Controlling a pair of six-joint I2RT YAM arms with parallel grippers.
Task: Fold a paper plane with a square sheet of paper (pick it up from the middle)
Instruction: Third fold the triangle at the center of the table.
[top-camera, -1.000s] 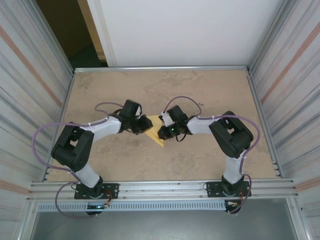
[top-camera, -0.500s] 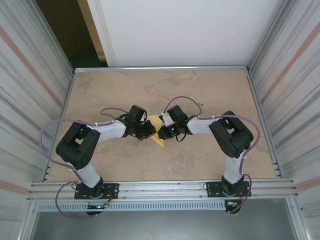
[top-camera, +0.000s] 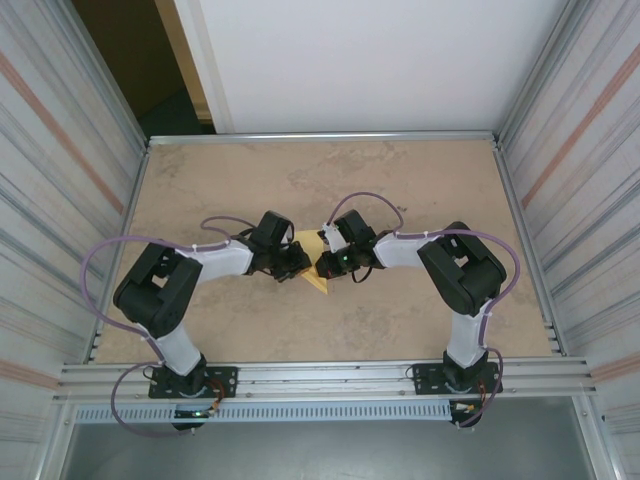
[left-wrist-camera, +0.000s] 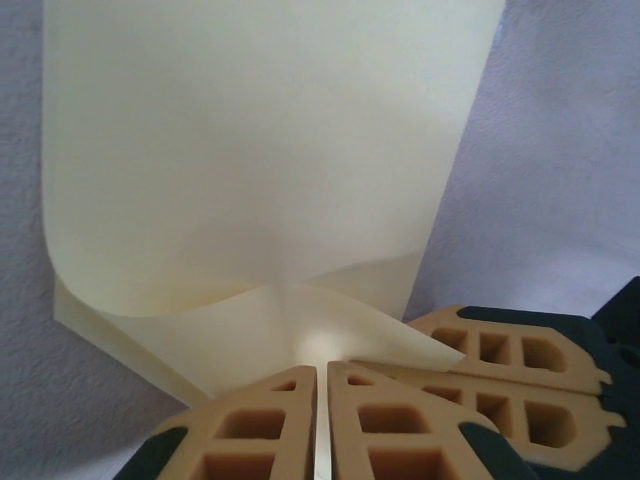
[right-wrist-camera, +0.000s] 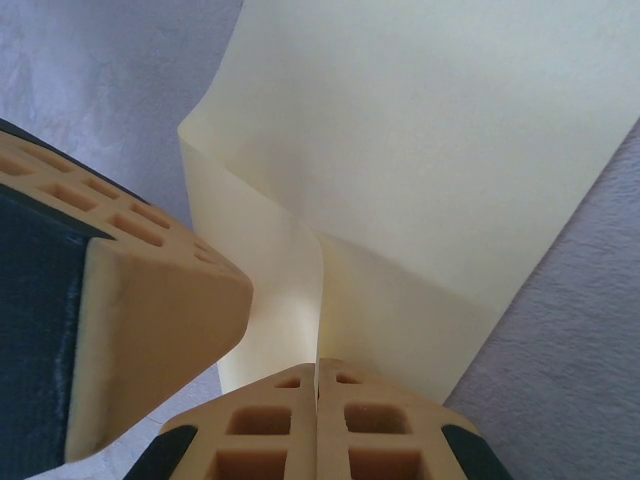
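The tabletop (top-camera: 420, 190) carries everything at its middle, where my left arm (top-camera: 215, 258) and right arm (top-camera: 410, 248) reach in from either side and meet almost tip to tip. Between them sits the sheet of paper (top-camera: 319, 283), partly folded. As far as I can see from above, its long axis runs roughly from the far edge toward the near edge, across the line joining the two tools, so neither arm is nearer than the other. The left gripper (left-wrist-camera: 316, 385) has its fingers slightly open at a curled flap of the sheet, and the bulk of the paper spreads out ahead of it. The right gripper (right-wrist-camera: 318, 385) is clamped on the paper, at a crease that rises straight from between its pads, with the left tool's finger (right-wrist-camera: 150, 290) just beside it. I judge the coming move to be a fold across that axis, so the left gripper must move while the right one stays still or the thin sheet may tear.
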